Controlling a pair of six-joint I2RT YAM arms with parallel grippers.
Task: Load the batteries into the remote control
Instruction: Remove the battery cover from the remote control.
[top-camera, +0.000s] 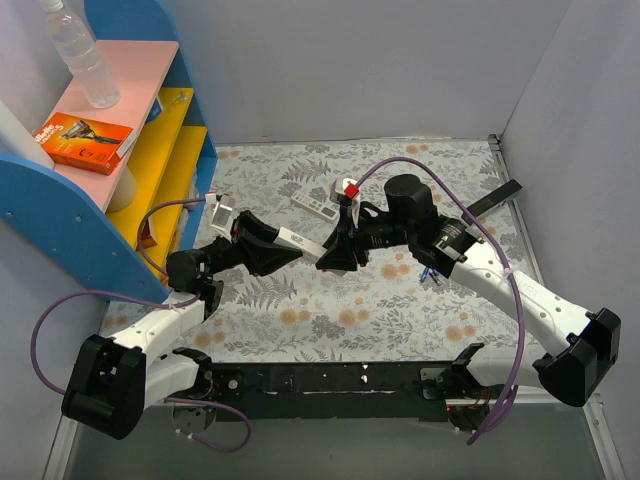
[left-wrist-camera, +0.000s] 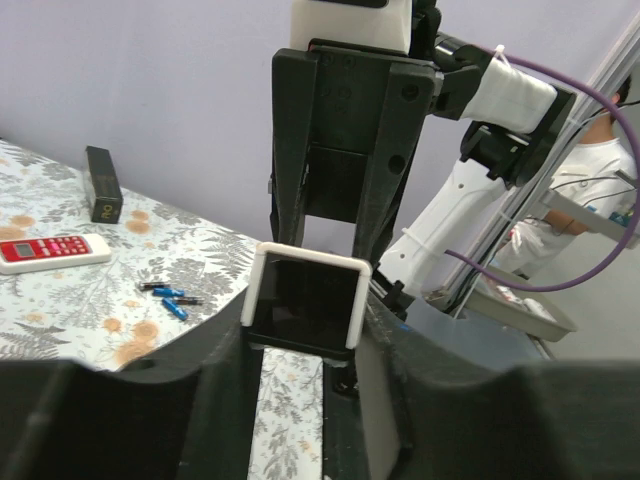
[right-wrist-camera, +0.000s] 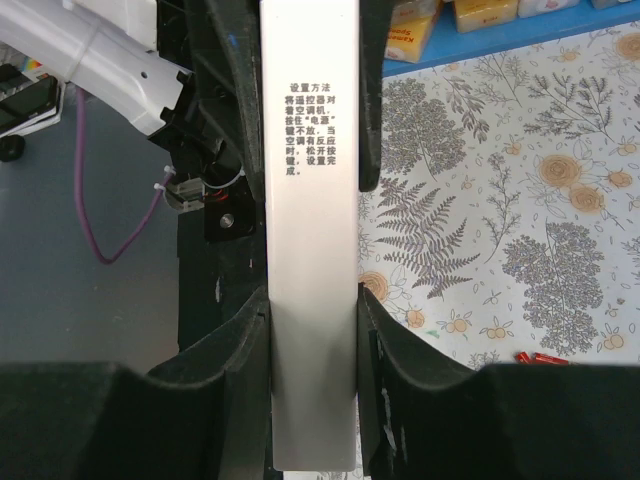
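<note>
The remote control, a long white bar, hangs above the table between my two grippers. My left gripper is shut on its dark end, which shows in the left wrist view between the fingertips. My right gripper is shut on the other end. The right wrist view shows the remote's white face with printed text held tight between the jaws. The batteries, small blue cylinders, lie on the cloth below the right forearm. They also show in the left wrist view.
A shorter white remote with buttons lies behind the grippers. A dark bar lies at the far right. Small red-orange pieces lie on the cloth. A blue and yellow shelf stands at the left.
</note>
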